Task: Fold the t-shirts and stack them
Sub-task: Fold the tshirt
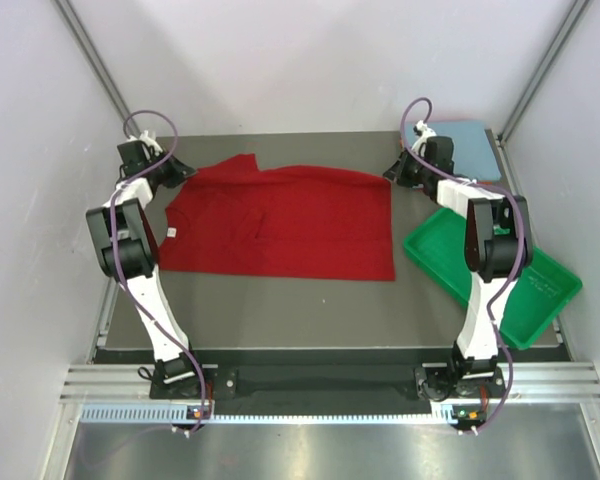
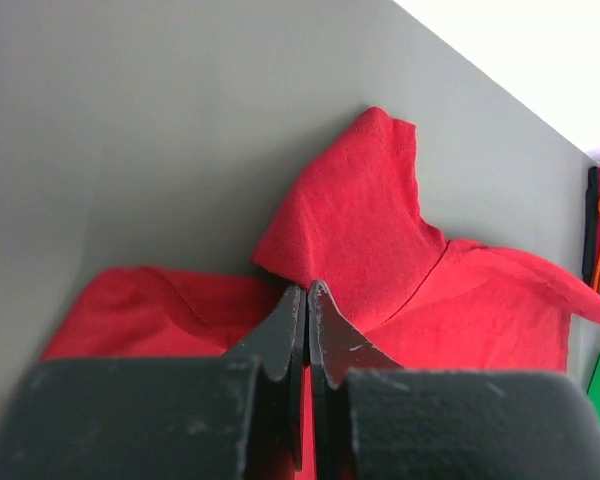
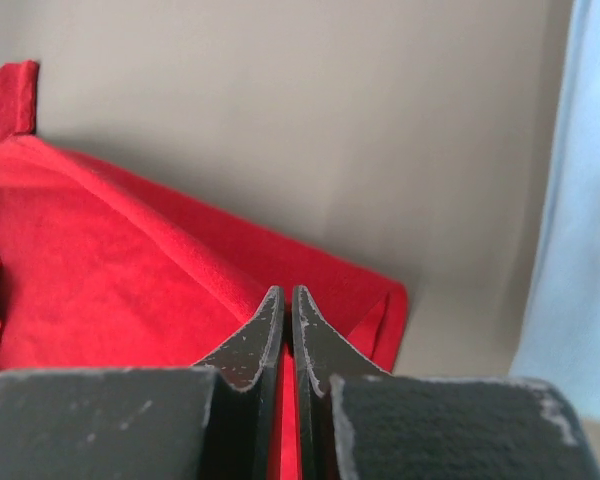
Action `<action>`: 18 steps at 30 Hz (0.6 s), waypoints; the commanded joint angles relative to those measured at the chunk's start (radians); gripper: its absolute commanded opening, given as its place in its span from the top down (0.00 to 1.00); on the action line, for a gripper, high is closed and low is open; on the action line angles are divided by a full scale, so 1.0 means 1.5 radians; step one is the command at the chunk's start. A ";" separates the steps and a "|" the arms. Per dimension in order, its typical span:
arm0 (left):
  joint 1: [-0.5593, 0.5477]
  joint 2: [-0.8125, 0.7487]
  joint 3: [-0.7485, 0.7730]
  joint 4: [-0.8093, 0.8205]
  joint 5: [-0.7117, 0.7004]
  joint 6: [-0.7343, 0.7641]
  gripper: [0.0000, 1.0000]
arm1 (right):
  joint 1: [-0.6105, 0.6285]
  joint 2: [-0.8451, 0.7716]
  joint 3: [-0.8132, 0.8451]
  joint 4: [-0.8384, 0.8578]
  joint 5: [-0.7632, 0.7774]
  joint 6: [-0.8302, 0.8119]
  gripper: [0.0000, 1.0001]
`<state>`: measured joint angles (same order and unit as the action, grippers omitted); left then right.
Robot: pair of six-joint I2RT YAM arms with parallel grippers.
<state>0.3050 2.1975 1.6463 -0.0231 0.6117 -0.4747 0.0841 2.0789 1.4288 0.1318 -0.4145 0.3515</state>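
I am holding my left pincer [image 1: 183, 166] pinched shut at the far left corner of the red t-shirt [image 1: 280, 225], and my right pincer [image 1: 393, 172] pinched shut at its far right corner. In each wrist view the tips are meeting over red cloth, with cloth nipped between them.

The shirt is lying spread out on the worktop [image 1: 300, 310] with its far edge lifted between my pincers, left of the middle and toward the far side. A bare band of worktop is running between the shirt's near edge and my bases, and a narrower strip is lying beyond its far edge. The left wall [image 1: 30, 200] is standing close beside my left arm.

The shirt's long axis is running left to right. Its small white label [image 1: 172, 232] is showing at the left end and its straight edge is sitting at the right. One sleeve [image 1: 235, 167] is poking toward the far side, near my left pincer.

A light blue t-shirt [image 1: 465, 140] is lying in the far right corner, just behind my right pincer. A green tray [image 1: 450, 250] is sitting on the right, under my right arm and hanging past the worktop's right edge.
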 commanded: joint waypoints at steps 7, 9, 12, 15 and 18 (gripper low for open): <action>0.011 -0.109 -0.078 0.018 -0.031 0.016 1.00 | 0.016 -0.115 -0.090 0.040 0.001 -0.013 1.00; 0.014 -0.125 -0.102 0.034 -0.026 0.002 1.00 | 0.015 -0.127 -0.102 0.041 0.000 -0.008 1.00; 0.016 -0.143 -0.113 0.022 -0.038 0.003 1.00 | 0.017 -0.149 -0.136 0.061 0.002 0.000 1.00; 0.017 -0.161 -0.125 -0.004 -0.053 0.003 1.00 | 0.018 -0.174 -0.171 0.072 0.022 0.001 1.00; 0.020 -0.180 -0.150 -0.006 -0.069 0.007 1.00 | 0.018 -0.192 -0.202 0.083 0.028 0.002 1.00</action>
<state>0.3210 2.0117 1.4456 -0.0345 0.5404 -0.4732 0.1020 1.8626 1.1492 0.1730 -0.3897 0.3531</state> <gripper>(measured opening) 0.021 0.014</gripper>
